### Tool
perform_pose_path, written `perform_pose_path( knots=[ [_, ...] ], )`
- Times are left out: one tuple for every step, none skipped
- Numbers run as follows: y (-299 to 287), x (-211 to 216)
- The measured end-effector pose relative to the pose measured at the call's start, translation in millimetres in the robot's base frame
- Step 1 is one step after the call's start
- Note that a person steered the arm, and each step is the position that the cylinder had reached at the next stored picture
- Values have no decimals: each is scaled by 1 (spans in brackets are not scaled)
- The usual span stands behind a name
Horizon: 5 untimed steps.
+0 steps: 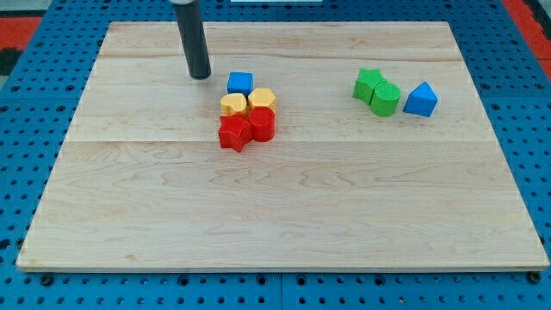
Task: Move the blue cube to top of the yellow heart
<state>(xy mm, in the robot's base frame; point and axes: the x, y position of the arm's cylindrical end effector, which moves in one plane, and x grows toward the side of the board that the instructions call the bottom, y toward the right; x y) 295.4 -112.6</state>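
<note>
Pale wooden board [284, 207], laid on a blue perforated surface [26, 129], is shown bearing all the blocks; no bin, tray or other container is seen, so nothing is held inside anything. Eight blocks are counted: two blue, two yellow, two red-toned pieces and two green make eight if each is taken singly, and eight is the count adopted. The blue cube [240, 83] is placed at the top of a central cluster, just above and touching the yellow heart [232, 105]. A yellow hexagonal block [262, 99] is set beside the heart on the view's right. Below them a red star-like block [233, 133] and a red block [263, 124] of unclear shape are pressed together. Towards the view's right, a green star-like block [368, 84] and a green cylinder [385, 99] are seen touching, with a second blue block [421, 100], peaked in form, just beside them. The dark rod is cut off at the view's top; my tip [200, 76] is rested on the board just left of the blue cube, apart from it. No pincer is fitted, so nothing is grasped.
</note>
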Motion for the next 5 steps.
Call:
perform_pose_path(
  knots=[
    [37,-11],
    [37,10],
    [38,27],
    [38,28],
    [45,-3]
  ],
)
